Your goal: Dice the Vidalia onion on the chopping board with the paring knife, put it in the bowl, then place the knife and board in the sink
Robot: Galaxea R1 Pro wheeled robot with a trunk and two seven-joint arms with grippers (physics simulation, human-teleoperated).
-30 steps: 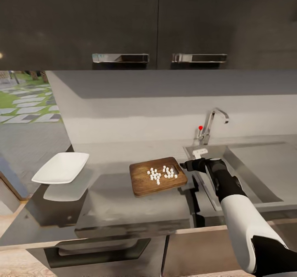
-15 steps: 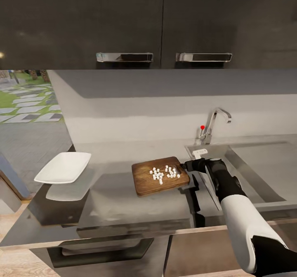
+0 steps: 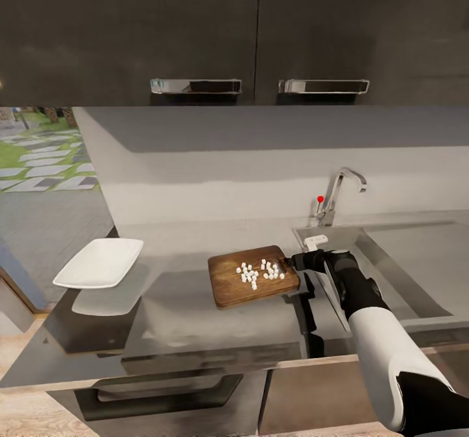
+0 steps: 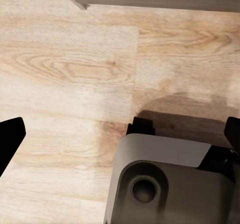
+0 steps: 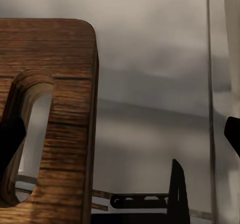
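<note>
My right claw sits just at the chopping board, at the edge nearest the sink. In the right wrist view its dark fingertips stand wide apart, released, with the board's handle slot beside one of them; nothing is gripped. Over the last second the arm has barely shifted relative to the board; mostly my head view has drifted a touch. So I judge the grasp on the board has not begun. The diced onion lies in a loose scatter on the board, none of it in the bowl, which rests well apart from the board on the worktop, away from the sink. I cannot spot the paring knife. My left claw hangs open over the wooden floor.
</note>
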